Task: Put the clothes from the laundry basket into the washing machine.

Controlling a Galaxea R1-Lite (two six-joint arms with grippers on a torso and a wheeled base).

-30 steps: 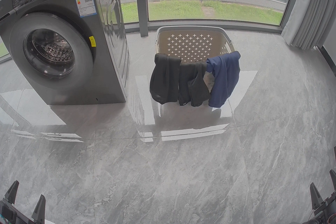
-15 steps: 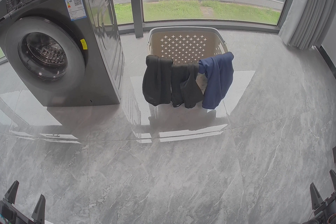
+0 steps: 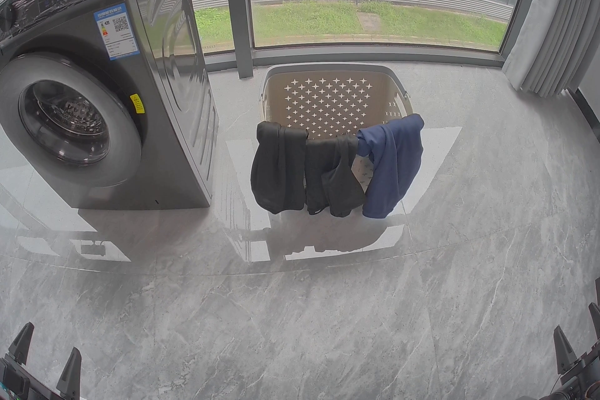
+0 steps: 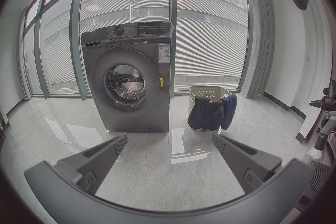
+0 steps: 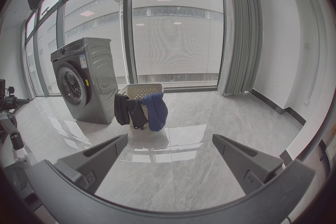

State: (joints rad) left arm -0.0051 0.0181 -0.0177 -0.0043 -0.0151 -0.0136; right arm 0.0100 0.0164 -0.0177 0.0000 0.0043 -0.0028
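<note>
Finds left gripper (image 4: 169,137) and right gripper (image 5: 168,137) spread, empty. Notes laundry basket (image 3: 331,98) well ahead of both, black and blue clothes (image 3: 331,173) draped over rim, washing machine (image 3: 94,107) beside.

You have a washing machine (image 3: 172,126) in glossy dark-grey metal with a glass door (image 3: 62,121); the laundry basket (image 3: 331,71) is matt beige plastic; its black garments (image 3: 278,167) and blue garment (image 3: 390,167) are soft matt cloth; the floor (image 3: 312,320) is polished, mirror-glossy stone tile.

Floor (image 3: 312,320) bears washing machine (image 3: 94,107) beside laundry basket (image 3: 331,98).
</note>
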